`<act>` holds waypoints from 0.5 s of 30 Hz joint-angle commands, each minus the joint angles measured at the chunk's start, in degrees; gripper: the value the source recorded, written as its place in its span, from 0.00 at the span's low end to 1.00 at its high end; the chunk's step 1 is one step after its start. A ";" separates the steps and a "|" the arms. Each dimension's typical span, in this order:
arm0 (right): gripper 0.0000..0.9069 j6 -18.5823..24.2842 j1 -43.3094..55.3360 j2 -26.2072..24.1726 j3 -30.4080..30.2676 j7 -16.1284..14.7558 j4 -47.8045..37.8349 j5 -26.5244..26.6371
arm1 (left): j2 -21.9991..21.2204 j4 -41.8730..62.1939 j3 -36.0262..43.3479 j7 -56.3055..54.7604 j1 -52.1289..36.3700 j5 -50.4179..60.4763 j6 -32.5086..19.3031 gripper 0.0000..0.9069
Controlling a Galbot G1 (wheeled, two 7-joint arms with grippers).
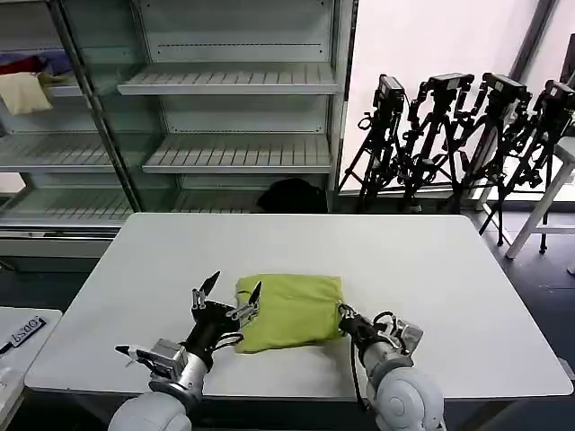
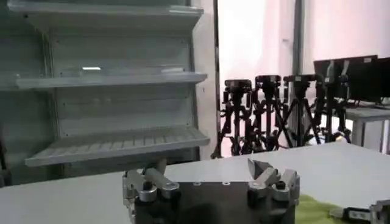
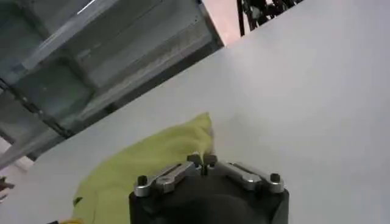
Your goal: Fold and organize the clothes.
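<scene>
the white table (image 1: 431, 269) stands before grey shelves (image 1: 234, 117), with tripods (image 1: 449, 135) off to the right. the lime t-shirt (image 1: 292, 310) lies folded into a compact bundle near the table's front edge, no print or writing readable on it. the left gripper (image 1: 230, 296) hovers at the bundle's left edge, fingers spread wide and holding nothing, while the right gripper (image 3: 202, 160) sits at its right edge with fingertips slightly apart and opening, nothing visibly between them.

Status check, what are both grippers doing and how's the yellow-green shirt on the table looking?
Left gripper open at the folded T-shirt's left edge. Right gripper slightly open and opening at its right edge. Table around it unobstructed.
</scene>
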 commanded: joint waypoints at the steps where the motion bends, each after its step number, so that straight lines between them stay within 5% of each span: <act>1: 1.00 0.11 -1.73 -0.58 1.52 -2.07 1.08 -7.97 | -0.02 -0.07 -0.16 0.09 0.62 0.11 -0.25 1.00; 8: 1.00 0.25 -4.02 1.38 1.77 -11.50 1.81 -32.55 | -0.10 0.21 -0.12 0.11 0.72 0.10 -0.61 1.00; 15: 1.00 2.13 -2.71 1.85 1.83 -15.40 0.03 -45.49 | -0.48 0.56 -0.05 0.07 0.94 -0.13 -1.00 1.00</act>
